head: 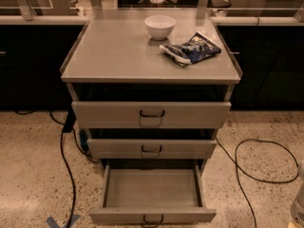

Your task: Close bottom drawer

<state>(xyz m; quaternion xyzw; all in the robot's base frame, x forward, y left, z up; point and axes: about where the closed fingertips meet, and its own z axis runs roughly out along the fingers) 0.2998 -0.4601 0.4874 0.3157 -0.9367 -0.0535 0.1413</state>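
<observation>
The bottom drawer (152, 190) stands pulled well out below the surface's (118, 56) front edge — its front runs left to right. The gripper (299, 207) is a pale sliver well off to the drawer's right; whether it is spread or closed, I cannot tell.

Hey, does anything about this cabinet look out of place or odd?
Yes: the bottom drawer is pulled far out, its tray bare, while the middle drawer and top drawer sit nearly in. A cable loops loose on the floor at right. The gripper is at the lower right edge, clear of the drawer.
</observation>
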